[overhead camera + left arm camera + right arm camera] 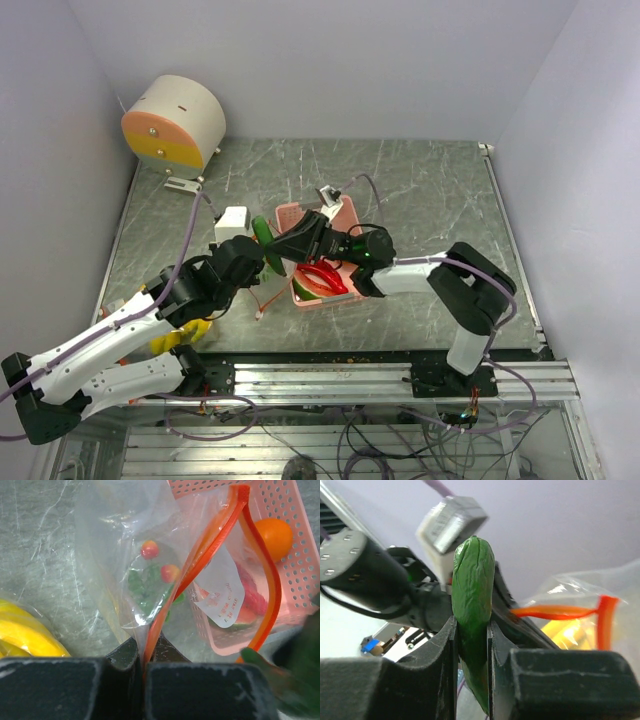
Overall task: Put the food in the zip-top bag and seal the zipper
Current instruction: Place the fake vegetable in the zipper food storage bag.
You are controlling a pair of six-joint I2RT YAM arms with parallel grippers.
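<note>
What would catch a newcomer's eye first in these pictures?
The left hand grips a floppy clear plastic bag by its orange-red strip, the mouth gaping. Close by, the right hand clamps a long glossy green vegetable. Behind the bag, a pink perforated tray holds a round orange.

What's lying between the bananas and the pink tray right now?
The clear zip-top bag, pinched at its zipper by the left gripper; the left wrist view shows it.

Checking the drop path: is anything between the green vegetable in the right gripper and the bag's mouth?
Nothing visible. The left gripper pinches the zipper strip, the bag gapes open, and the green vegetable in the right gripper sits beside it.
</note>
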